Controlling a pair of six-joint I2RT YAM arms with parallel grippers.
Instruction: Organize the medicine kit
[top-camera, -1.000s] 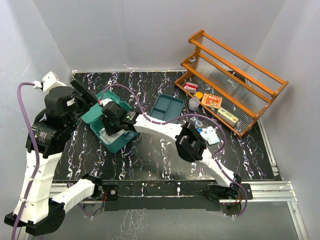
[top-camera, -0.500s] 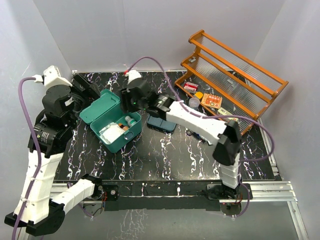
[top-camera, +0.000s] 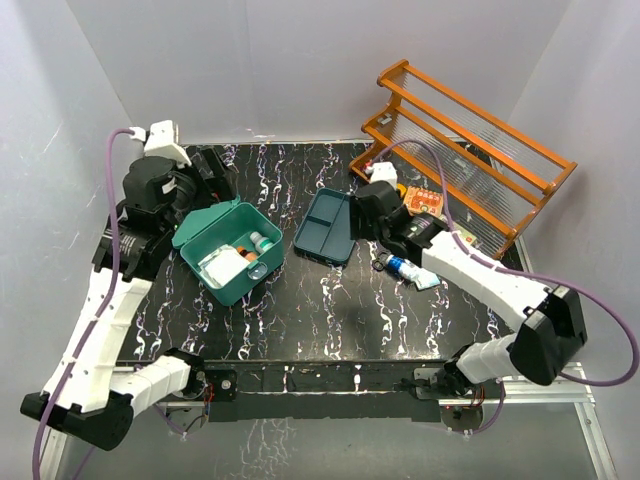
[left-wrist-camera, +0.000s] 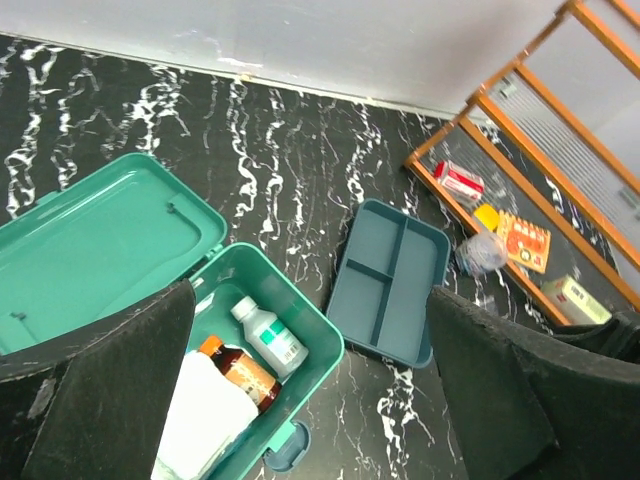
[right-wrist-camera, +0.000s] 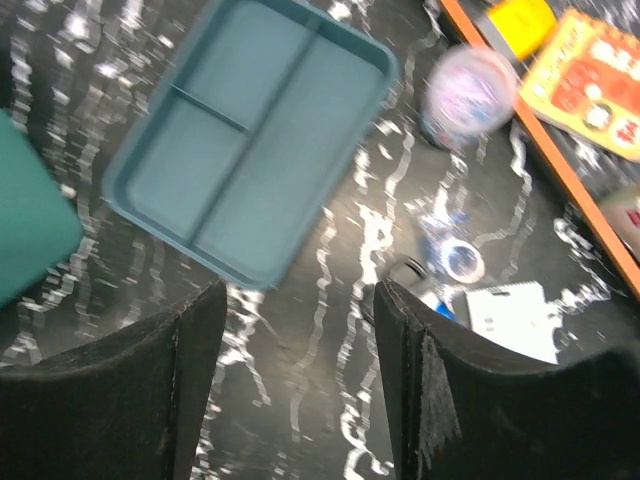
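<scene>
One teal-green medicine kit (top-camera: 232, 250), lid open

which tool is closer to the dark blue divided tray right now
Right. The right tool hovers by the right edge of the divided tray. The left tool is farther off, beyond the lid of the open medicine kit, left of the tray.

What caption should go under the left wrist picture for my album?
Open left gripper hovers over the open medicine kit holding bottles, beside an empty divided tray.
</scene>
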